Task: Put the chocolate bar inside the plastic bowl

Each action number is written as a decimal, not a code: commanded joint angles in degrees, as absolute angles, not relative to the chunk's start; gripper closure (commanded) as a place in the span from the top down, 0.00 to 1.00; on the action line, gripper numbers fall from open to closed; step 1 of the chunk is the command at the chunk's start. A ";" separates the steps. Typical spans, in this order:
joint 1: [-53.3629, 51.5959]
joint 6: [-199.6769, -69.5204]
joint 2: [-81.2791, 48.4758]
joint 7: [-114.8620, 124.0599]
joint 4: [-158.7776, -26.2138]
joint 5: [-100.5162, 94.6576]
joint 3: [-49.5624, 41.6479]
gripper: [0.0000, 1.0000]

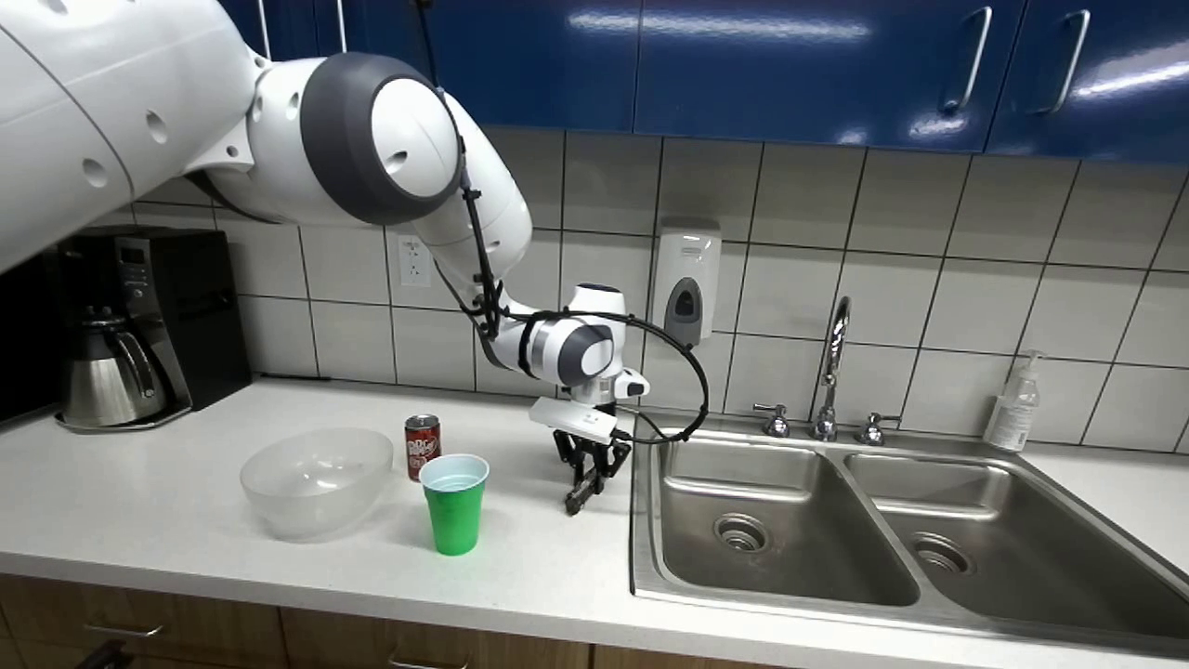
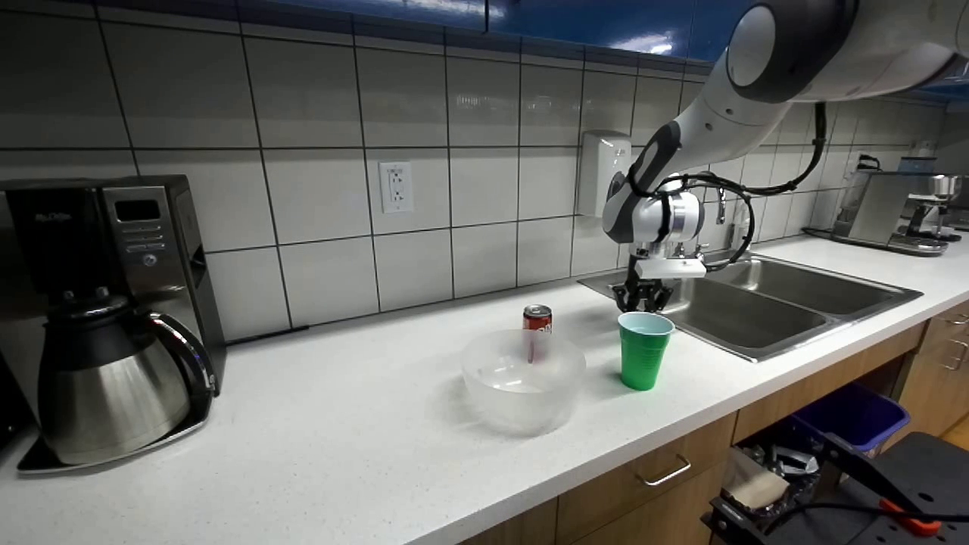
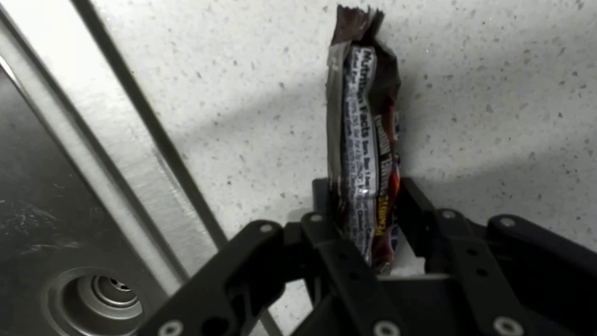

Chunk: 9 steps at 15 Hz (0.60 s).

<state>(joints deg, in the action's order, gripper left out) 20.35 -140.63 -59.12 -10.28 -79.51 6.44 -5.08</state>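
Note:
The chocolate bar [image 3: 361, 135] is a dark wrapped bar lying lengthwise between my fingers in the wrist view. Its far end sticks out past the fingertips. My gripper [image 3: 366, 200] is still closing on it, one finger on each side. In an exterior view the gripper [image 1: 592, 472] points down near the sink's left edge, and the bar [image 1: 578, 500] shows at or just above the counter; I cannot tell if it touches. The clear plastic bowl [image 1: 316, 506] stands left of the green cup and is also in an exterior view [image 2: 522, 405]. There the bar is hidden behind the cup.
A green cup [image 1: 455, 516] and a dark red can [image 1: 423, 446] stand between gripper and bowl. The steel sink [image 1: 646, 557] borders the gripper's side. A coffee maker [image 1: 176, 325] stands at the far left. A soap dispenser [image 1: 687, 279] hangs on the wall behind.

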 commanded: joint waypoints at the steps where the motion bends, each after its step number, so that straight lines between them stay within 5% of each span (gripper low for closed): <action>1: 21.21 -137.96 -60.28 -9.48 -76.53 6.50 -4.55 0.10; 9: 21.99 -140.16 -52.67 -11.65 -84.10 7.06 -3.68 0.07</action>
<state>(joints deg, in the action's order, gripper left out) 20.62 -140.32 -58.35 -10.27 -79.25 6.44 -5.11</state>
